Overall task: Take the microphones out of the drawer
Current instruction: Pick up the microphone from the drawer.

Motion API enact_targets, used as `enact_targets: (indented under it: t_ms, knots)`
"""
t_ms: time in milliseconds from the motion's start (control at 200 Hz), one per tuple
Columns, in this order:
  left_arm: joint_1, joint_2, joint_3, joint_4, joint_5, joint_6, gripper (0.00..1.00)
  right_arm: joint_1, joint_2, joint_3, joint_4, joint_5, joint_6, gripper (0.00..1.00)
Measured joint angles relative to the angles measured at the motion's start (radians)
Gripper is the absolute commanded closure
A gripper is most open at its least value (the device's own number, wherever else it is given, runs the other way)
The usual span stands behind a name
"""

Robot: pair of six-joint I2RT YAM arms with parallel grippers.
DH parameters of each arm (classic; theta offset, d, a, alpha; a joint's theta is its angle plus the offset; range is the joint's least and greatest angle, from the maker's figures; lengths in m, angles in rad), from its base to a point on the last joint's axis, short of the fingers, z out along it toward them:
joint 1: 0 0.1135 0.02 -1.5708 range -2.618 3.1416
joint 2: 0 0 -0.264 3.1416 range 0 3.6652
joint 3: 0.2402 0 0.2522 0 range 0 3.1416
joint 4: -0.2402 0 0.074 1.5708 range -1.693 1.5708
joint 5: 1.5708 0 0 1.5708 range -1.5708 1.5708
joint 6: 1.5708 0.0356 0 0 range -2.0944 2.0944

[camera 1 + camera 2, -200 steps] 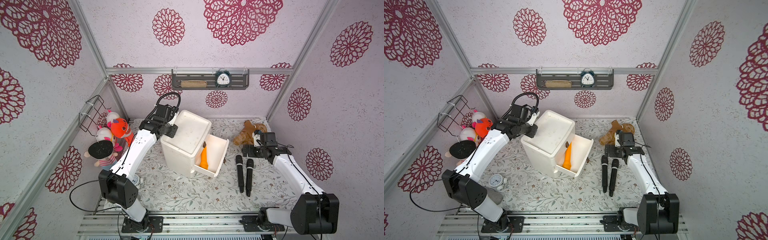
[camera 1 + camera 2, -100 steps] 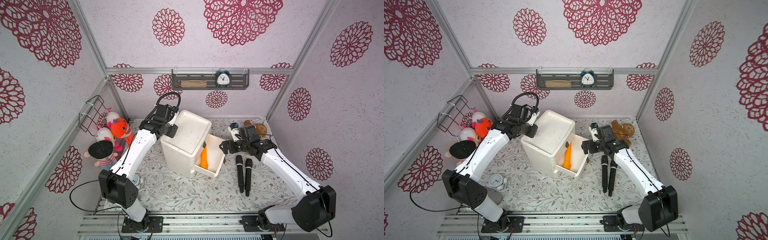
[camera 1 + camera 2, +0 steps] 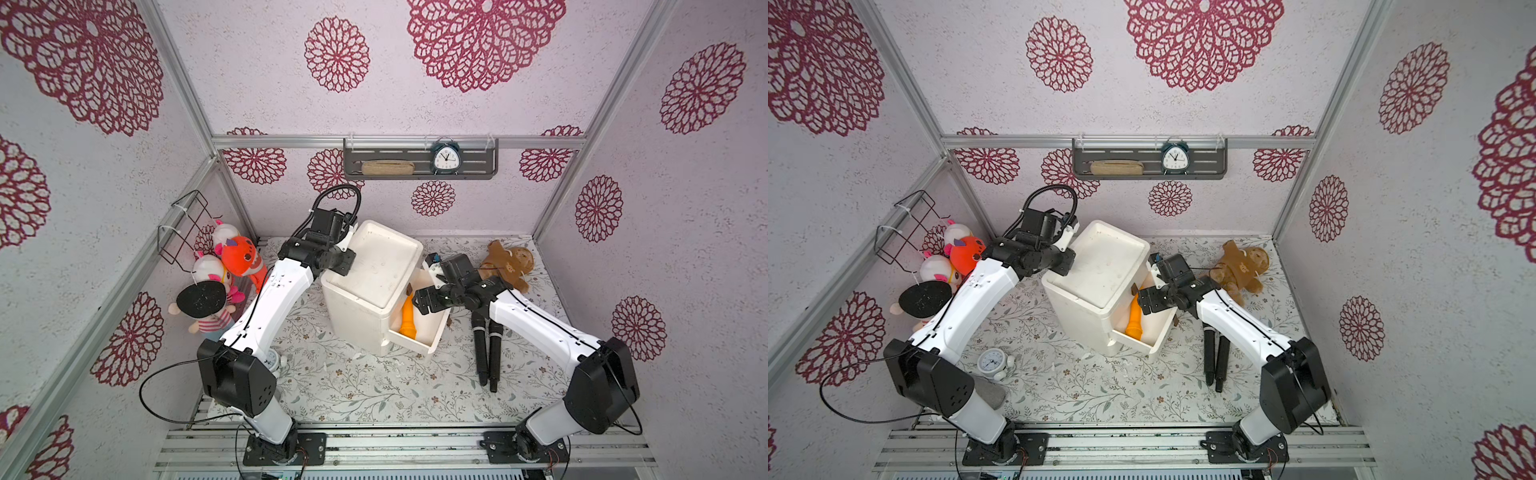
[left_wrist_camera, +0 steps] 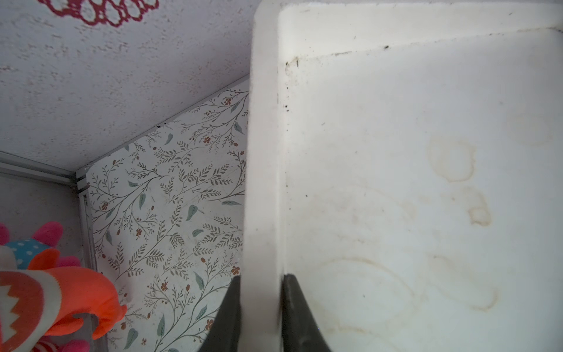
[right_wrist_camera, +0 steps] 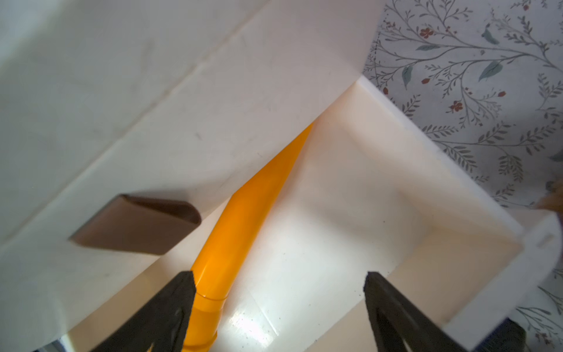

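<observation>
An orange microphone (image 3: 408,318) (image 3: 1135,318) lies in the open drawer (image 3: 420,343) of the white cabinet (image 3: 374,266); its narrow end runs back under the cabinet front. My right gripper (image 3: 420,300) (image 3: 1144,300) hangs over the drawer, jaws open. In the right wrist view the orange microphone (image 5: 243,213) lies beside one finger, the right gripper (image 5: 278,277) straddling bare drawer floor. My left gripper (image 3: 348,249) (image 4: 260,279) is shut on the cabinet's top rim (image 4: 262,152). Two black microphones (image 3: 480,349) (image 3: 495,353) lie on the table beside the drawer.
A brown teddy (image 3: 507,262) lies behind my right arm. Plush toys (image 3: 232,257) and a wire basket (image 3: 183,224) fill the left corner. A small white clock (image 3: 992,362) stands by my left arm. A brown pull tab (image 5: 134,225) sticks out of the cabinet front above the drawer.
My right arm has swung left, from beside the teddy and the black microphones to over the open drawer. The left arm and the cabinet have not moved.
</observation>
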Motion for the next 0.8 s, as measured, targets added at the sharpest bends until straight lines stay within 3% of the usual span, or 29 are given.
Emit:
enact_targets:
  t_ms: [800]
  knots:
    - [0.0,0.0,0.0,0.0,0.002,-0.001,0.99,0.077,0.097,-0.014,0.087,0.13,0.186,0.21]
